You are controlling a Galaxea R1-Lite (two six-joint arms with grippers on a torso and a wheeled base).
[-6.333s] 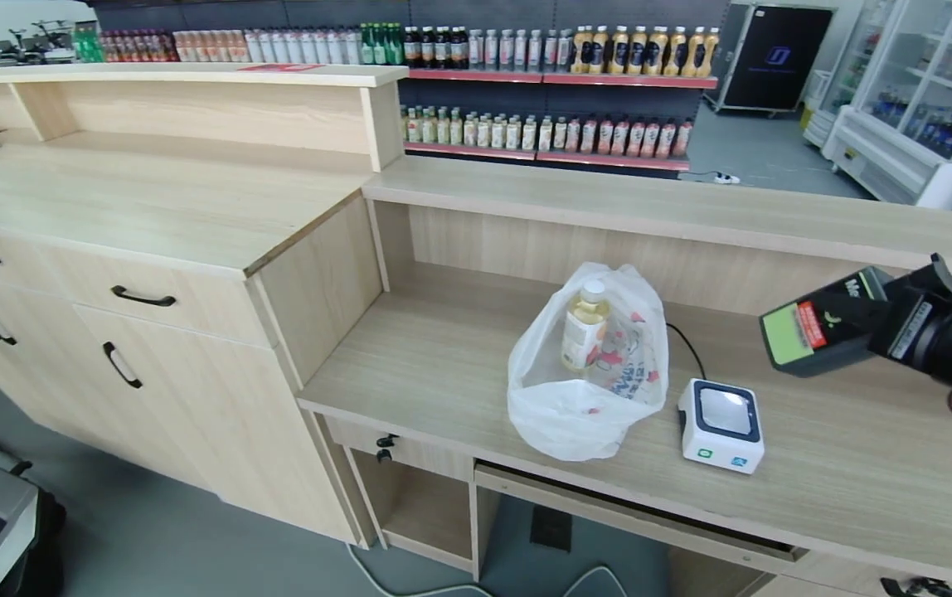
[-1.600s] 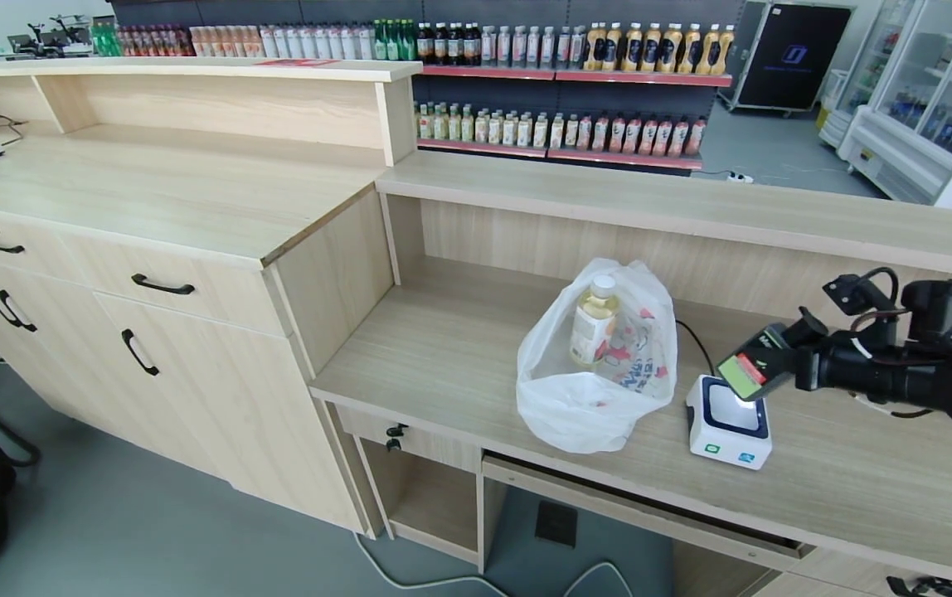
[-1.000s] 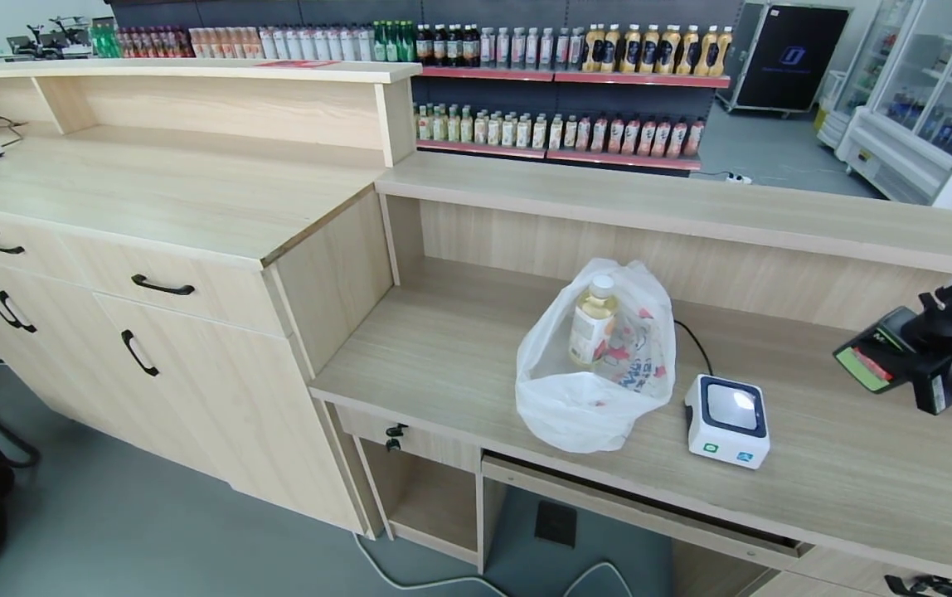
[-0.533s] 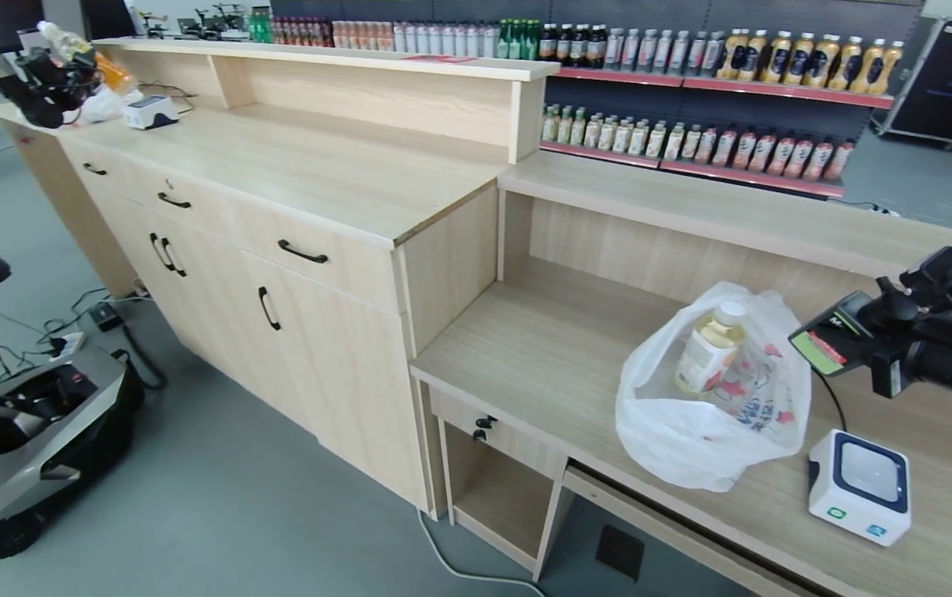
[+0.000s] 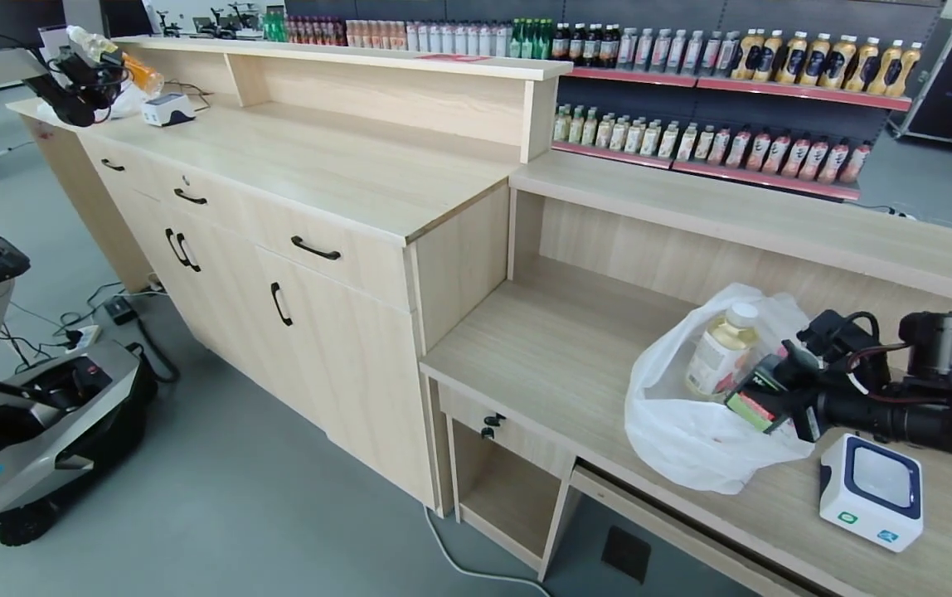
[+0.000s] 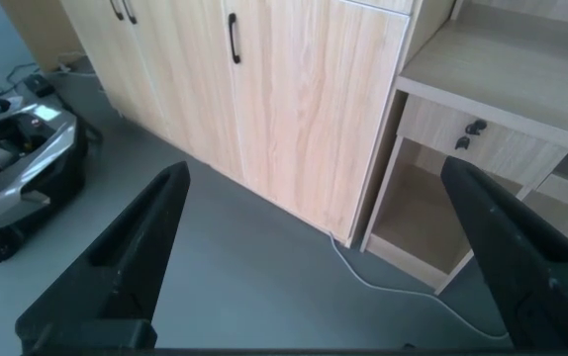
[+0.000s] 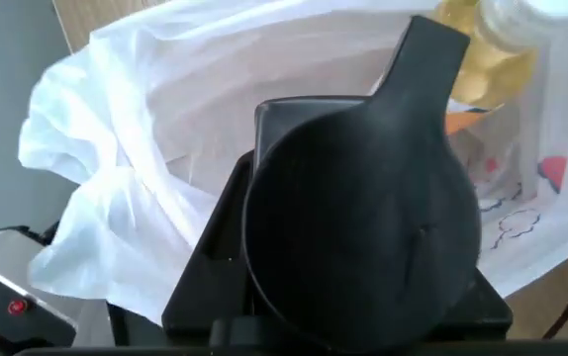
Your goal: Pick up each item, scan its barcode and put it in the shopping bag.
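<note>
A white shopping bag stands on the low counter with a yellowish bottle upright inside. My right gripper is shut on a dark box with a green and red end, holding it at the bag's open mouth beside the bottle. The right wrist view looks along the box into the bag, with the bottle just beyond. The white barcode scanner sits to the right of the bag. My left gripper hangs open over the grey floor, holding nothing.
A tall wooden cabinet with drawers and doors adjoins the low counter on the left. Another robot stands at the far left, holding a bottle over the cabinet's far end. Shelves of drinks line the back wall.
The head camera has swung left. My right gripper carried the box from over the scanner, up and away, then down to the bag's mouth.
</note>
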